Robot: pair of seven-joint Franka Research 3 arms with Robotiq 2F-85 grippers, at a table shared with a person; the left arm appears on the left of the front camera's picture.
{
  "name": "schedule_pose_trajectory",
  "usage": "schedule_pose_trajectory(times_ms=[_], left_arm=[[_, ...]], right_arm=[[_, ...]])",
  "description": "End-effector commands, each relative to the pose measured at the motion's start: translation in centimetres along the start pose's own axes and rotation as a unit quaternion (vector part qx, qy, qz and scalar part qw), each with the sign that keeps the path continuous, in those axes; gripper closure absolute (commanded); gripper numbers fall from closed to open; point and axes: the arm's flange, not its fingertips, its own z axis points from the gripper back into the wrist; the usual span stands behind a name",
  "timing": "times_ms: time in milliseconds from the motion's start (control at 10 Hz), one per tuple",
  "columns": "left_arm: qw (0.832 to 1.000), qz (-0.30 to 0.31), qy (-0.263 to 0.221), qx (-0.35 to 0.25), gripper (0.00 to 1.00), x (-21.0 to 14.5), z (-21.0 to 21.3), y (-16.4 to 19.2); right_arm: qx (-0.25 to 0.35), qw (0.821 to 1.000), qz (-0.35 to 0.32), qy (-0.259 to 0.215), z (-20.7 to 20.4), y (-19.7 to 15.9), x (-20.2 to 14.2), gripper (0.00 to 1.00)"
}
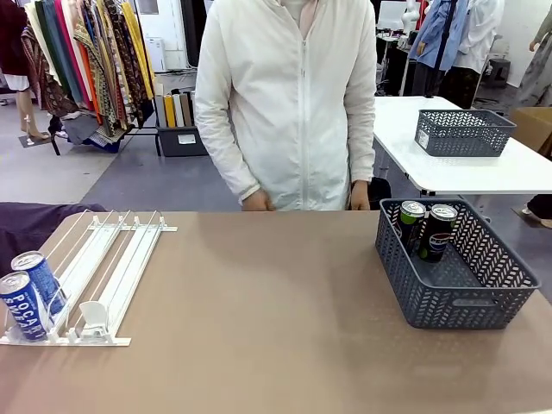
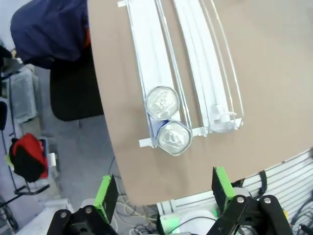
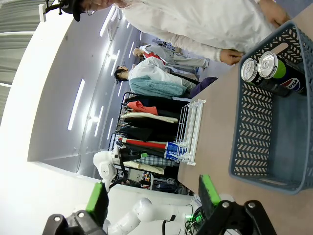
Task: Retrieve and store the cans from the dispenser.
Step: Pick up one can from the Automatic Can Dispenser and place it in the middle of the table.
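Observation:
Two blue cans (image 1: 39,278) (image 1: 21,306) stand one behind the other at the near end of the far-left lane of the white dispenser (image 1: 112,259). From above, the left wrist view shows their silver tops (image 2: 162,102) (image 2: 174,137) in the dispenser (image 2: 195,54). My left gripper (image 2: 164,193) hangs open above and just off the table edge near them, holding nothing. Two black Pepsi cans (image 1: 410,221) (image 1: 438,231) lean in the far corner of the grey basket (image 1: 470,306). My right gripper (image 3: 153,195) is open and empty, off the basket's (image 3: 254,132) near side, with the cans (image 3: 268,64) beyond.
A person in a white jacket stands at the far edge, hands (image 1: 257,203) (image 1: 360,198) resting by it. A second grey basket (image 1: 463,132) sits on a white table behind. Dark cloth (image 1: 34,226) lies off the table's left side. The brown tabletop (image 1: 267,302) between dispenser and basket is bare.

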Motion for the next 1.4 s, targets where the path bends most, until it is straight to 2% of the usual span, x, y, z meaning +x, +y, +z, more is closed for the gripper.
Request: schedule_pose_trajectory(times_ms=[0,100,300,400,500,900,1300], left_arm=[[0.995,-0.048,0.059,-0.067,0.00,0.0,-3.0,-0.5],[0.993,-0.044,0.082,-0.073,0.00,-0.5,-4.5,-0.4],[0.992,0.009,0.107,-0.074,0.00,-0.7,-7.2,-0.1],[0.991,0.023,0.120,-0.058,0.00,-0.9,-8.5,-0.4],[0.991,0.033,0.123,-0.035,0.00,-0.9,-9.4,-0.8],[0.987,0.086,0.134,-0.034,0.00,-1.2,-12.6,-1.5],[0.982,0.116,0.151,0.002,0.00,-1.5,-15.6,-2.3]], right_arm=[[-0.004,1.000,0.004,0.008,0.1,0.3,-0.1,0.00],[-0.004,1.000,0.004,0.008,0.1,0.3,-0.1,0.00],[-0.004,1.000,0.004,0.008,0.1,0.3,-0.1,0.00],[-0.004,1.000,0.004,0.008,0.1,0.3,-0.1,0.00],[-0.004,1.000,0.004,0.008,0.1,0.3,-0.1,0.00],[-0.004,1.000,0.004,0.008,0.1,0.3,-0.1,0.00],[-0.004,1.000,0.004,0.008,0.1,0.3,-0.1,0.00]])
